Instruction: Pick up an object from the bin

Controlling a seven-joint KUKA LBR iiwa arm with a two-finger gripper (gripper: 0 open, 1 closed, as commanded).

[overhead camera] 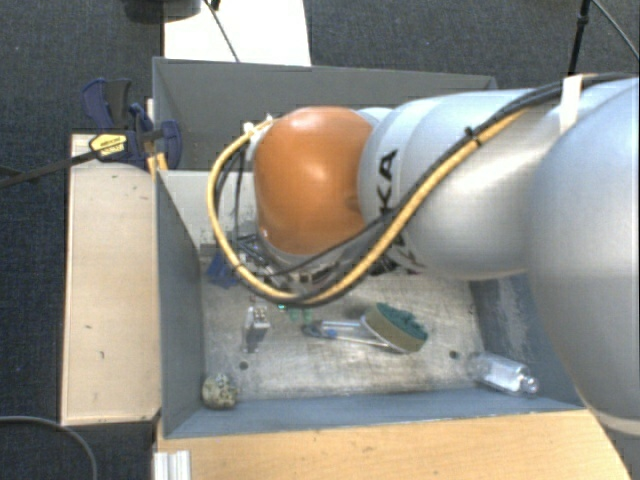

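Observation:
My gripper [257,328] shows as a small grey metal piece just below the arm's orange cover, low over the bin's floor in its left half. A dish brush [390,328] with green bristles and a clear, bluish handle lies flat just to its right, apart from it. In the front left corner sits a small speckled, stone-like lump [220,393], a little in front of the gripper. Nothing shows in the gripper.
A clear plastic bottle [500,375] lies in the front right corner. A blue thing [220,268] sits by the left wall, partly under the arm's cables. The arm and its cover hide the back of the bin.

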